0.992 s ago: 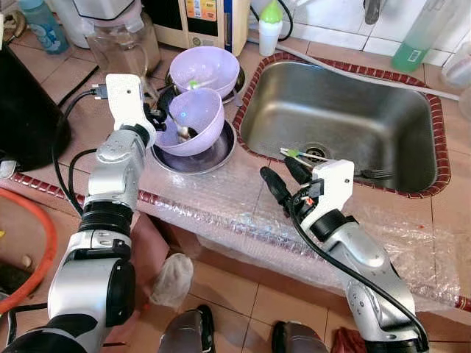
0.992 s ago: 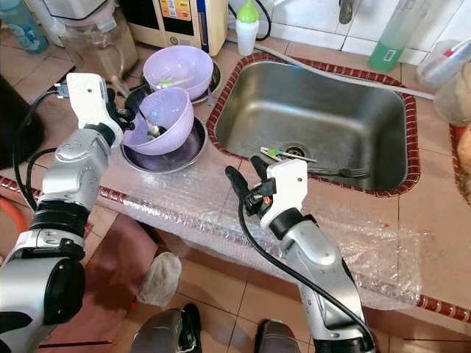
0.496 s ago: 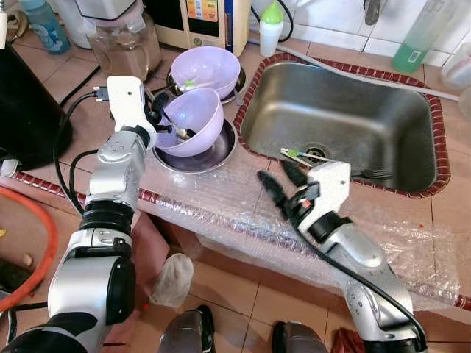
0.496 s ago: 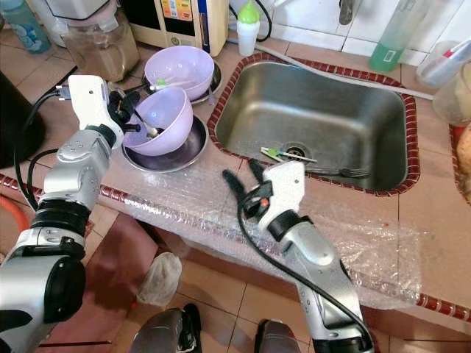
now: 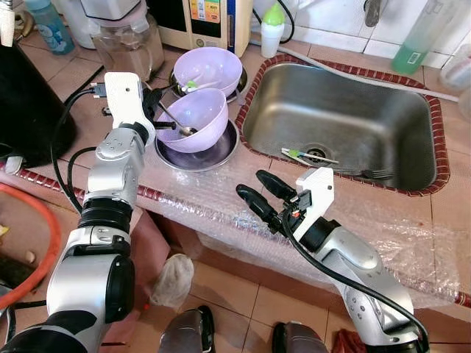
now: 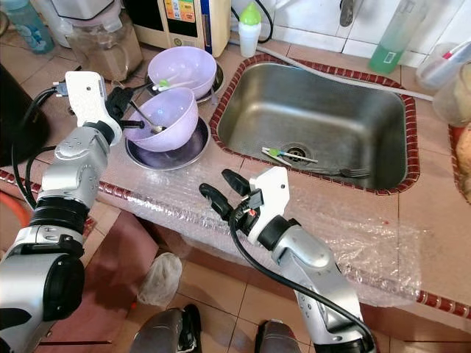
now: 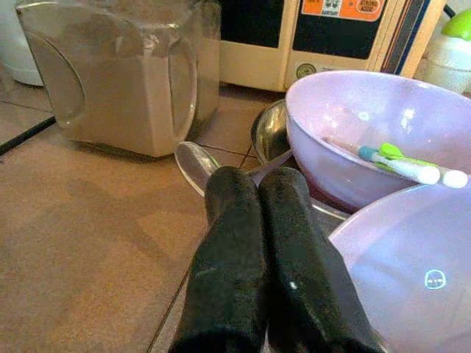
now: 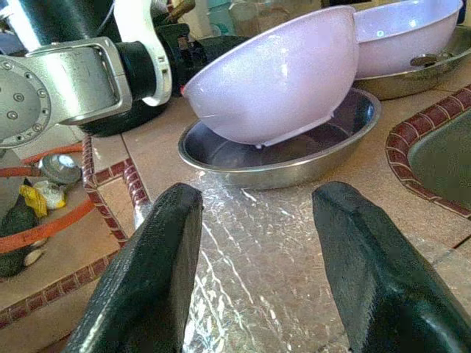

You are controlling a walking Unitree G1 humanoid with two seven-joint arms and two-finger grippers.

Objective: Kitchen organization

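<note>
Hovering over the bubble-wrap sheet (image 5: pixel 221 206) on the counter (image 5: pixel 66 81), right gripper (image 5: pixel 257 195) has fingers spread apart, nothing between them, aimed toward the near lilac plastic bowl (image 5: pixel 195 118). That bowl sits tilted in a shallow round steel dish (image 5: pixel 213 156), a metal spoon (image 5: pixel 176 126) inside it. Left gripper (image 7: pixel 254 220) sits by that bowl's rim, fingers pressed together; whether they pinch anything, cannot tell. Second lilac bowl (image 5: pixel 213 68) just behind holds a green-white toothbrush (image 7: pixel 401 163). Steel sink (image 5: pixel 346 118) to the right.

Home kitchen, steel sink (image 5: pixel 346 118), tiled counter (image 5: pixel 66 77), bowls (image 5: pixel 197 116)
</note>
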